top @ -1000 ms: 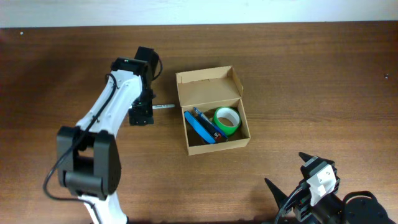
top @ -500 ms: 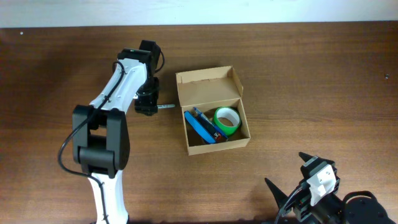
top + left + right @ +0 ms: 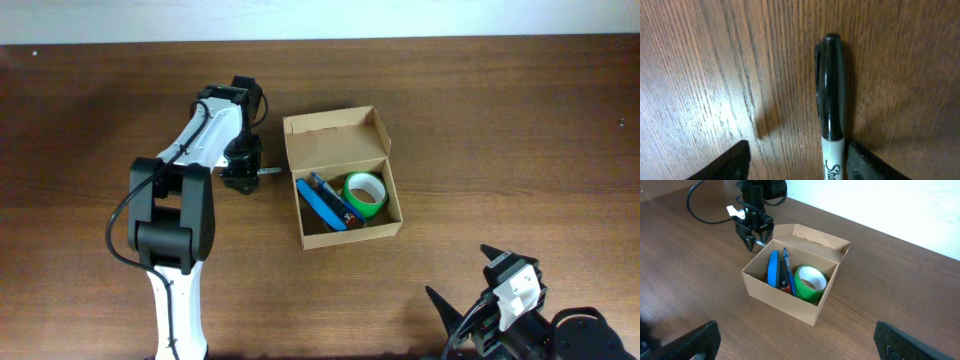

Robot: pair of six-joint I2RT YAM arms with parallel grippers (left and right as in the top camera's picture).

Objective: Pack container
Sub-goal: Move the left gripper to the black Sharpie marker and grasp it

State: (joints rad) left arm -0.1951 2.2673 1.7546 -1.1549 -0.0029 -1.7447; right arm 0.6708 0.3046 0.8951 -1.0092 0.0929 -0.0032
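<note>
The tan cardboard container (image 3: 384, 223) stands open at mid-table with its flap lid (image 3: 335, 137) raised at the back. It holds a green tape roll (image 3: 364, 193), a flat blue item (image 3: 320, 206) and a blue pen. It also shows in the right wrist view (image 3: 785, 302). A white marker with a black cap (image 3: 831, 85) lies on the table just left of the box (image 3: 268, 171). My left gripper (image 3: 797, 150) is open and low over the marker, one finger on each side of it, the right finger (image 3: 865, 165) close against it. My right gripper (image 3: 465, 285) is open and empty near the front edge.
The left arm (image 3: 190, 150) stretches from the front left across to the box's left side. Bare brown wood table (image 3: 520, 130) lies right of and behind the box. The right arm's base (image 3: 560, 335) sits at the front right corner.
My left gripper has moved right, toward the box, and come down over the marker. The right arm and the box have not moved.
</note>
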